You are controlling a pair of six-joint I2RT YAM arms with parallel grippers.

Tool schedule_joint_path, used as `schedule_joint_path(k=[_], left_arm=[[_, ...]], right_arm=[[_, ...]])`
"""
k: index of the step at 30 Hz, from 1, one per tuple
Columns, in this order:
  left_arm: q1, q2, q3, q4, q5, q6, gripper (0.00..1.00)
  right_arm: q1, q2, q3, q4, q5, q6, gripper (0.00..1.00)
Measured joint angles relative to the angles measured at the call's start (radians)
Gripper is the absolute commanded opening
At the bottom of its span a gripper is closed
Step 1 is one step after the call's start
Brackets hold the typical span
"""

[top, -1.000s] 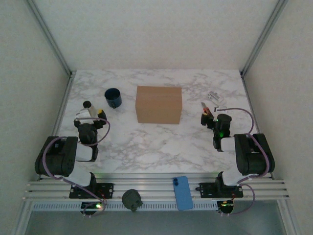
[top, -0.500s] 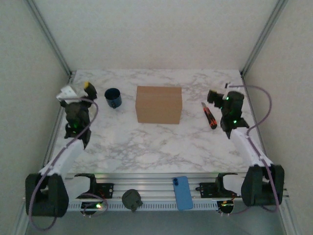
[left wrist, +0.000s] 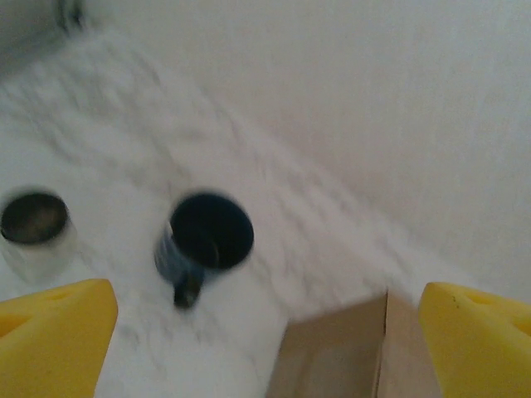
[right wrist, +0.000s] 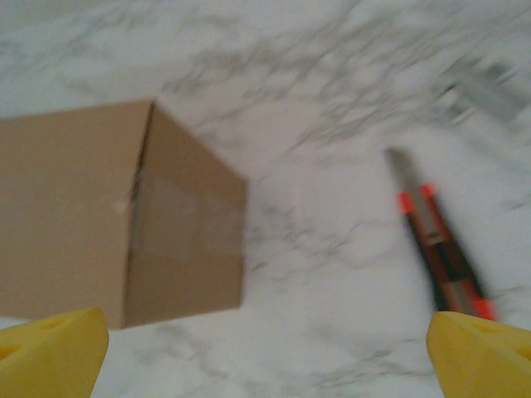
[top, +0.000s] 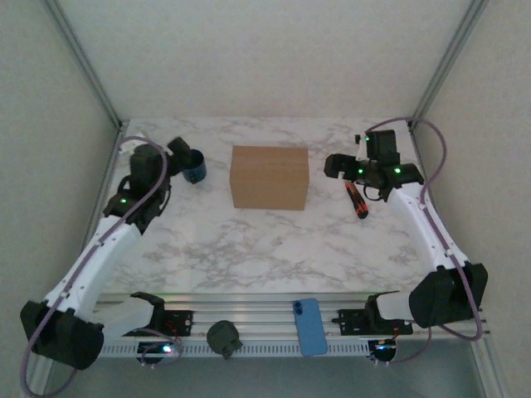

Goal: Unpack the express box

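Express box (top: pixel 270 177) sits upright on the counter (top: pixel 249 240), approx. mid-width and toward the far side, top looks shut, plain brown sides, nothing touching it. Mug (top: pixel 192 166) (dark blue, mouth up) stands to its left, near but apart. Utility knife (top: pixel 358 199), red and black, lies flat on the counter to the box's right, also apart from it.

Left gripper (left wrist: pixel 265 344) hangs above the mug area w/ its yellow fingertips spread wide and nothing btwn them; its wrist view looks down on the mug, a corner of the box, and a small round container (left wrist: pixel 35 222) left of the mug (too blurred to say what it is). Right gripper (right wrist: pixel 265 352) hangs over the counter btwn box and knife, fingertips likewise wide apart, holding nothing; the box's right end and the knife lie below it.

Blue phone (top: pixel 309 326) and a dark round object (top: pixel 224 337) rest on the near rail by the arm bases.
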Motion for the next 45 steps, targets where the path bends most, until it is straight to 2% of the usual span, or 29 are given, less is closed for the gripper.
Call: schedule_joint_path(k=[5,12,18,22,30,35,45], left_arm=[[-0.048,0.079,-0.091,0.051,0.106,-0.095,0.98],[-0.076,0.207,-0.111,0.192,0.221,-0.177,0.97],[-0.142,0.310,-0.108,0.237,0.274,-0.219,0.96],[-0.160,0.323,-0.108,0.259,0.275,-0.243,0.96],[-0.177,0.373,-0.097,0.315,0.293,-0.278,0.95],[-0.179,0.388,-0.087,0.326,0.296,-0.283,0.95],[-0.180,0.405,-0.074,0.332,0.288,-0.292,0.96]], right_arm=[[0.007,0.127,0.048,0.061,-0.135,0.082,0.99],[0.013,0.360,0.152,0.231,-0.226,0.153,0.99],[0.013,0.523,0.266,0.333,-0.269,0.161,0.95],[0.015,0.579,0.307,0.377,-0.306,0.166,0.91],[0.033,0.601,0.300,0.425,-0.378,0.175,0.84],[0.033,0.588,0.250,0.457,-0.381,0.183,0.79],[0.047,0.462,0.078,0.502,-0.355,0.258,0.76]])
